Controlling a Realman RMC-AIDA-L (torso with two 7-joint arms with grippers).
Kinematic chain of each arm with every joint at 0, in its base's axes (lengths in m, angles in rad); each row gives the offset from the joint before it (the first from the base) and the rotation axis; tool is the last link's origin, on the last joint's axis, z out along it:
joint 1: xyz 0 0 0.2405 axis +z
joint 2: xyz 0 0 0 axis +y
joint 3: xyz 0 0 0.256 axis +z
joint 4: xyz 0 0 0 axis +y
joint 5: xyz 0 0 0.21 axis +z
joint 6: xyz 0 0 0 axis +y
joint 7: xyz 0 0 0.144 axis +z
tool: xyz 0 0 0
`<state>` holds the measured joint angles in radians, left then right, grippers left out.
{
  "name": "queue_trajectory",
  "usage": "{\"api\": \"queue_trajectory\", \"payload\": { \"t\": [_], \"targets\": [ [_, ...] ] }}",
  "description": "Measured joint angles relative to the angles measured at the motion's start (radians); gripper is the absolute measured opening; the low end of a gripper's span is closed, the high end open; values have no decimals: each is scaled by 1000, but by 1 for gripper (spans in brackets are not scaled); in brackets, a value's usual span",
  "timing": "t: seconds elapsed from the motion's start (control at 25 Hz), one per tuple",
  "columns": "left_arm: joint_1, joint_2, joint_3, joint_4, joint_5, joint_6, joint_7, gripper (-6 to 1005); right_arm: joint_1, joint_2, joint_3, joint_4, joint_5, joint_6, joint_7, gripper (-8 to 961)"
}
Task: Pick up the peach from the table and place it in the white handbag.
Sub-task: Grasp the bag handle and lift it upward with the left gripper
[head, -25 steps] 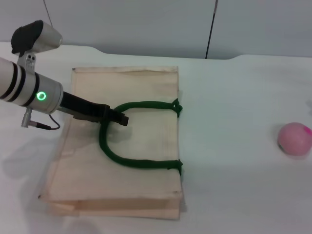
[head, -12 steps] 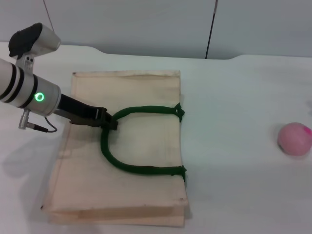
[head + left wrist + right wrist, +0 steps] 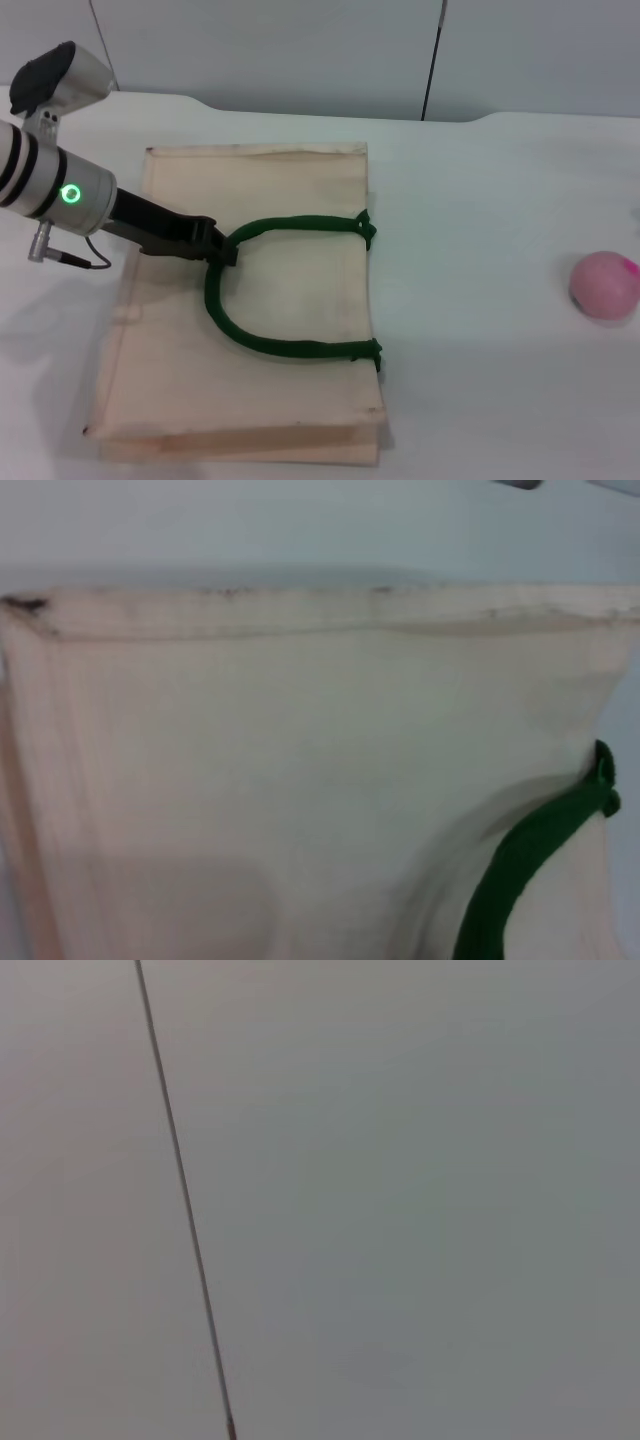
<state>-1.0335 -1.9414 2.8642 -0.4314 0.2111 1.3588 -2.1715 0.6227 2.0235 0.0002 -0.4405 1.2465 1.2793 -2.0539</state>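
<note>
The white handbag lies flat on the table at the left in the head view, its dark green rope handle looped on top. My left gripper sits at the bend of that handle and looks shut on it. The left wrist view shows the bag's cloth and a stretch of the green handle. The peach, small, round and pink, rests on the table at the far right, well apart from the bag. My right gripper is out of view.
The white table runs between the bag and the peach. A grey wall with a dark vertical seam stands behind the table's far edge. The right wrist view shows only this wall.
My left gripper has drawn back to the left, from past the handle to its bend. The bag has shifted slightly and lies flatter. The peach has not moved.
</note>
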Motion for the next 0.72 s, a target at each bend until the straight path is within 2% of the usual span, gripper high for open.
{"api": "queue_trajectory", "payload": {
  "t": [0.16, 0.36, 0.72],
  "targets": [
    [-2, -1, 0, -47, -22, 54, 15, 130, -1, 0, 35, 25, 0, 0, -35, 794],
    [4, -9, 0, -161, -116, 176, 65, 128, -10, -4, 32, 29, -3, 10, -25, 791],
    [20, -11, 0, -328, -304, 439, 149, 127, -12, -26, -91, -53, -83, 85, 146, 786]
  ]
}}
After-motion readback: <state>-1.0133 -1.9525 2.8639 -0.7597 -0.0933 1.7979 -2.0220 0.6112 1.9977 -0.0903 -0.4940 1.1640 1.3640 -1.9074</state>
